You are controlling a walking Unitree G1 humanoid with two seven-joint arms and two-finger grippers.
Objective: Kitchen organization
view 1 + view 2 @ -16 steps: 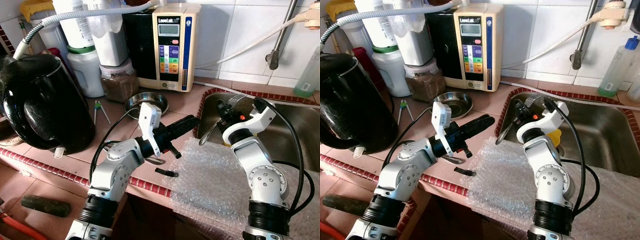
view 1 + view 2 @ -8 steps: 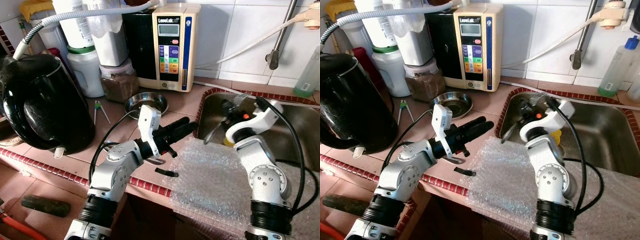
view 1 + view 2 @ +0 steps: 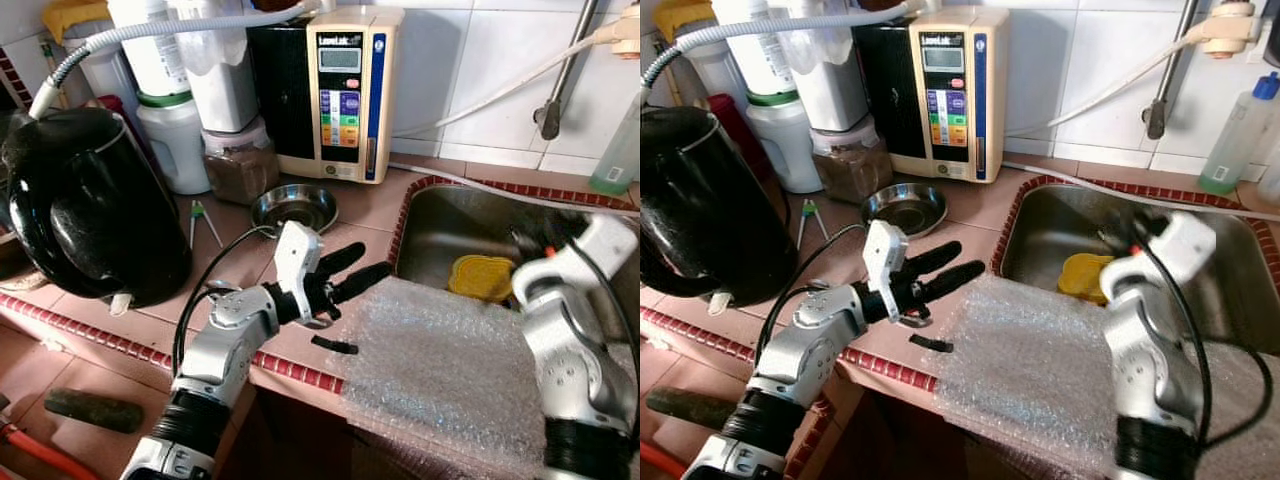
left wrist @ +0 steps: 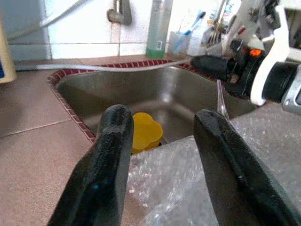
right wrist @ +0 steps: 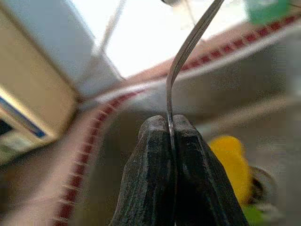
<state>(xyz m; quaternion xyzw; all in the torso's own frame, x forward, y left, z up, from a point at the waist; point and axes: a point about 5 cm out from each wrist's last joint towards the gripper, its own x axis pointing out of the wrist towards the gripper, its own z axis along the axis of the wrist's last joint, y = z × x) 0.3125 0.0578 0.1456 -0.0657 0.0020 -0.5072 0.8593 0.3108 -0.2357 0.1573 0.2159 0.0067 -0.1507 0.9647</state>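
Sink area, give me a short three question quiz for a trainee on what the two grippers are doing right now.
1. True or false: the left gripper has its fingers shut.
2. What does the right gripper pinch? A) a sponge B) a thin metal utensil C) a bottle
3. Fill in: the yellow cup lies in the ____.
Key: 1 false, they are open; 2 B; 3 sink.
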